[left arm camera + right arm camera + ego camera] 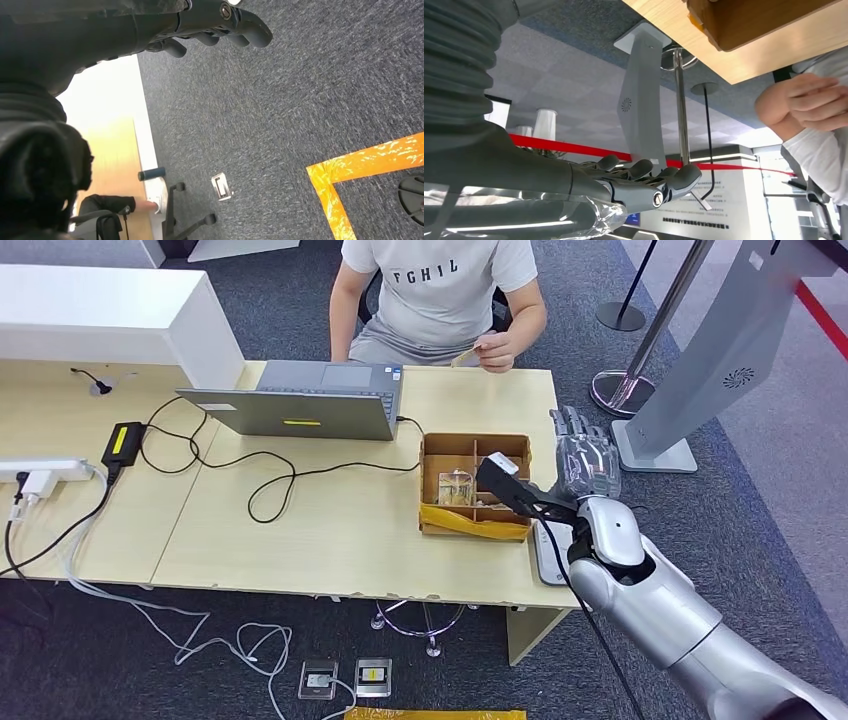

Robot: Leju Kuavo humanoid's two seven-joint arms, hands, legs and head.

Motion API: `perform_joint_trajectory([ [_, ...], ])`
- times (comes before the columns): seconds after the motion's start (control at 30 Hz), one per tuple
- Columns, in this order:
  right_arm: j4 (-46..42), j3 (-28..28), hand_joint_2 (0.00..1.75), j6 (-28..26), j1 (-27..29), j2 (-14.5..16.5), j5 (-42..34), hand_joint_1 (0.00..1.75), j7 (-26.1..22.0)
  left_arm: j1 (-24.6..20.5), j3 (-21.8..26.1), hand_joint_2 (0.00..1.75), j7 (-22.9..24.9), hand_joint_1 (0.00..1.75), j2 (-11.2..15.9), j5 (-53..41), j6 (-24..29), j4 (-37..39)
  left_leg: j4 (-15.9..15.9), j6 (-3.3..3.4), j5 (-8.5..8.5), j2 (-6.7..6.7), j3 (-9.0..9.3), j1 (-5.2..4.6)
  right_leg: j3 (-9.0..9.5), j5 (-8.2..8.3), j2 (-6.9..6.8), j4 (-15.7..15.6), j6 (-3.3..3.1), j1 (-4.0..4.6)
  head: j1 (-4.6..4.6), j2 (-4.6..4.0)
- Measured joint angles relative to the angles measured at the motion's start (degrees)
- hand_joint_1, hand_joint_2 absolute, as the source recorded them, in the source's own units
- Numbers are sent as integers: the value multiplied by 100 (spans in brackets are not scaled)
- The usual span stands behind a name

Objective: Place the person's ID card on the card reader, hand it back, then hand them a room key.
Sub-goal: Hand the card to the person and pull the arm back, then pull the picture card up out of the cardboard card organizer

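Wooden counter point(330, 530): your work surface, stretching away to the left of the right hand's fingers; a grey laptop point(300, 400) sits open on it, well apart from them.
Person point(440, 290): seated across the counter, beyond the fingers, one hand point(497, 348) raised over the far edge.
Right hand point(585, 462): you have it lifted beside the counter's right end, palm open and fingers point(659, 177) stretched out and apart, holding nothing.
Left hand point(220, 22): hanging low over the carpet; its fingers are open with nothing in them.
Divided box point(475, 485): just left of the right fingers; whether it holds the room keys is not clear.
Card reader point(548, 552): probably the pale flat device at the counter's near right corner, behind the fingers and partly hidden by your arm.
ID card point(464, 358): pinched in the person's hand, well ahead of your fingers.
Step in hand: receiving the card; nothing read yet.
Next move: reach the open right hand forward and inward to the offered card, then close on its edge without crowding the person's fingers.
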Motion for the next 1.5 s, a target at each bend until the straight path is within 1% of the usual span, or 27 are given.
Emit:
perform_joint_trajectory([
  [0.2,-90,-4,175,229,117,-220,-98,0,135,1,0,0,-18,0,6,-47,-14,0,0,0,0,0,2,0,1,0,1,0,0,1,-1,0],
  [0.4,-108,-11,175,248,376,-370,-168,0,125,3,0,0,-73,0,10,-72,20,0,0,0,0,3,1,0,1,0,3,0,0,0,1,0],
  [0.87,-108,-42,175,238,534,-440,-173,0,92,2,0,0,-80,0,15,-98,22,0,0,0,0,4,1,0,1,0,3,0,0,0,0,0],
  [1.03,-102,-42,175,179,691,-438,-125,0,18,1,0,0,-80,0,17,-160,22,0,0,0,-1,3,-2,0,0,0,1,0,0,0,-1,0],
  [1.2,-95,-65,175,-40,854,-400,-55,0,-31,0,0,0,-79,0,17,-236,21,0,-1,0,-1,3,-3,1,0,0,1,0,0,1,0,0],
  [1.3,-68,-100,175,-127,938,-300,-28,0,-133,-1,0,0,-97,0,17,-265,20,0,-1,0,-1,3,-3,1,0,0,2,0,0,1,0,0],
  [1.5,110,-120,175,-333,999,4,8,0,-381,-3,0,0,-111,0,22,-267,10,0,-1,0,-1,3,-3,1,0,0,2,0,0,1,-1,0],
])
